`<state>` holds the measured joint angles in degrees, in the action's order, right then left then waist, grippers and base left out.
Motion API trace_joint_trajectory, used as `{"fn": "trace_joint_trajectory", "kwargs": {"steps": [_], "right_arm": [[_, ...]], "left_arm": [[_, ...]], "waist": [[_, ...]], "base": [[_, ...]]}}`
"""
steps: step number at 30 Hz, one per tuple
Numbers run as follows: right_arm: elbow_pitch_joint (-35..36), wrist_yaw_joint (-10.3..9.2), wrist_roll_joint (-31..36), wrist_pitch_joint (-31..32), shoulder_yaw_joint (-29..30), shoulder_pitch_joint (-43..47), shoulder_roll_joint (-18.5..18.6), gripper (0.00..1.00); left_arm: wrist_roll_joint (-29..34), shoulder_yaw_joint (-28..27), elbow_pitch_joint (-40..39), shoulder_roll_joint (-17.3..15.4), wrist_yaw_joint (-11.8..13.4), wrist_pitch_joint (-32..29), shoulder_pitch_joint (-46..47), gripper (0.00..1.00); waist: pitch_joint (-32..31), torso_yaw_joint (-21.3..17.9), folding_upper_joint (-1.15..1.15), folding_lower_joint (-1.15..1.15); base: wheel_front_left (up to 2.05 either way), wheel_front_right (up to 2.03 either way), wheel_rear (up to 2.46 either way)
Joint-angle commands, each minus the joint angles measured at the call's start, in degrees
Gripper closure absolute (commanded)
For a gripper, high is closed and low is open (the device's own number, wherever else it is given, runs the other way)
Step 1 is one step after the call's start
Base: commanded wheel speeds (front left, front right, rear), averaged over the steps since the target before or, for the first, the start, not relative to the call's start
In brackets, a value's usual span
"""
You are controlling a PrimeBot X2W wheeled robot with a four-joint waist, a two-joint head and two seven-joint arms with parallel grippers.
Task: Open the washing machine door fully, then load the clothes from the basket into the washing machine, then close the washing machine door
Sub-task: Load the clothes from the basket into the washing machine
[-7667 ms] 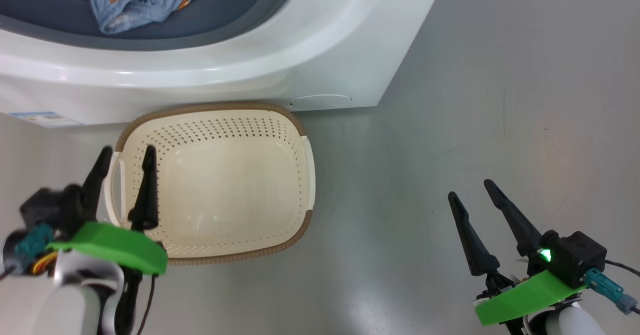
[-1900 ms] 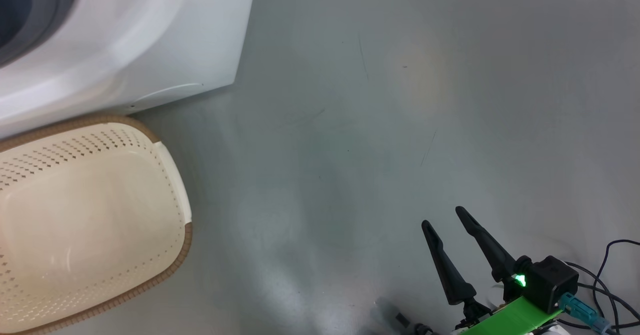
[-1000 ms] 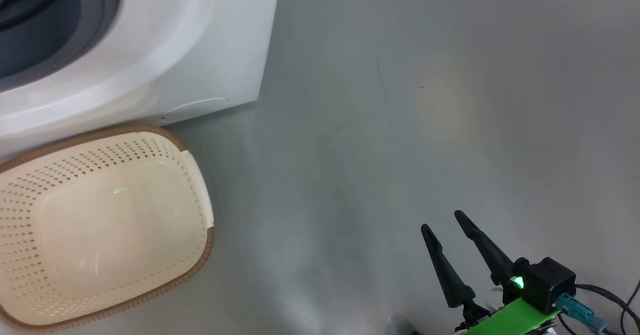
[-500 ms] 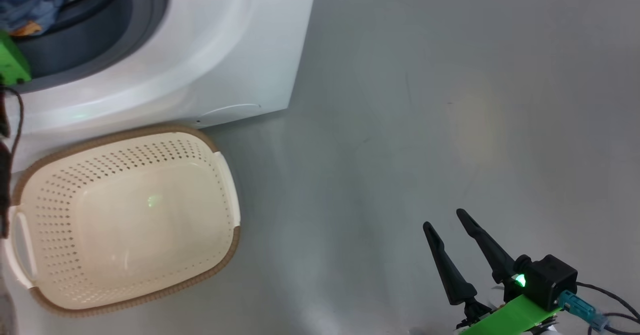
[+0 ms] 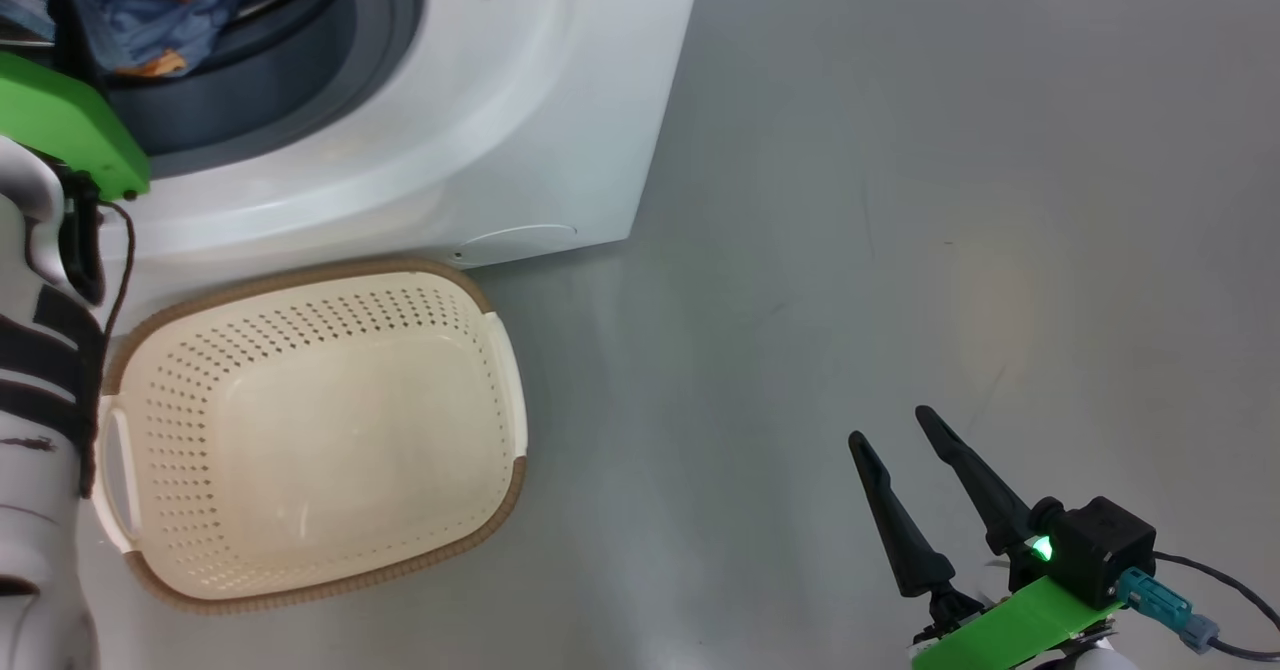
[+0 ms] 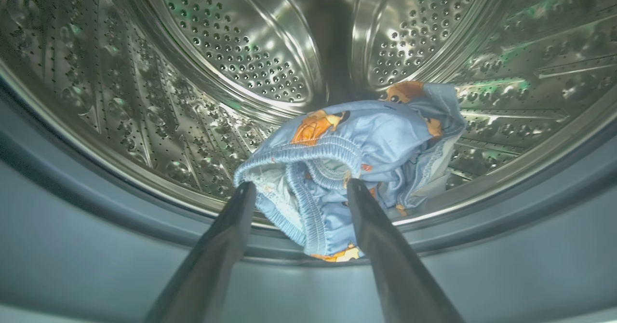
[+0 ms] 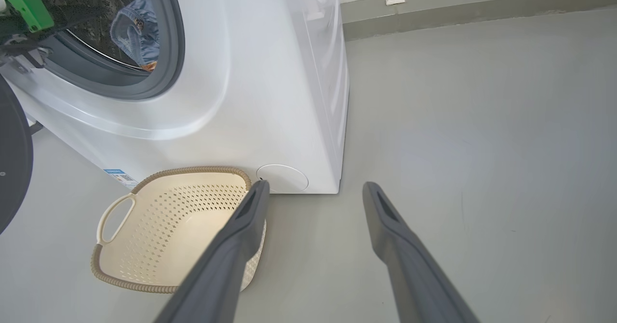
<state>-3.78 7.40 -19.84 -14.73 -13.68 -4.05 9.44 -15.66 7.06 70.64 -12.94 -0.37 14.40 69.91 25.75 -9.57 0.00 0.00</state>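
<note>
Since the clothes (image 6: 385, 135) sit limp at the drum (image 6: 241, 48) lip, just ahead of the spread left gripper (image 6: 301, 184) tips, pinch the bunched waistband (image 6: 301, 153): light, soft, floppy. Right gripper (image 5: 888, 424) spread, empty.

A bare laundry-like room; white washing machine (image 7: 270, 72) on smooth grey floor (image 7: 482, 144), plain skirting (image 7: 458, 12).

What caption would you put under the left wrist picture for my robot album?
The open left gripper points at blue clothes lying at the mouth of the washing machine.
</note>
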Motion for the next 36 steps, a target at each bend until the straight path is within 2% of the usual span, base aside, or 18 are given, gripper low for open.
{"fn": "trace_joint_trajectory", "kwargs": {"steps": [1, 22, 36], "right_arm": [[0.89, 0.09, -0.48, -0.27, -0.7, -0.23, 0.63, 0.0], [0.47, 0.09, -0.53, -0.27, 0.93, 0.13, 0.46, 0.0], [0.34, 0.09, -0.51, -0.27, 2.56, 2.12, 1.38, 0.0]], "left_arm": [[-0.51, -0.84, -2.19, -2.27, -0.13, 0.58, -1.05, 0.0], [-0.34, -0.85, -16.61, 3.1, -2.19, 0.6, -18.67, 0.0], [0.08, -2.95, -29.34, 5.89, -1.49, 0.6, -36.68, 0.0]], "waist": [[-0.41, 0.53, 0.0, 0.0], [-6.39, 4.64, 0.0, 0.0], [-11.76, 7.02, 0.0, 0.0]], "base": [[0.0, 0.0, 0.0], [0.0, 0.0, 0.0], [0.0, 0.0, 0.0]]}}
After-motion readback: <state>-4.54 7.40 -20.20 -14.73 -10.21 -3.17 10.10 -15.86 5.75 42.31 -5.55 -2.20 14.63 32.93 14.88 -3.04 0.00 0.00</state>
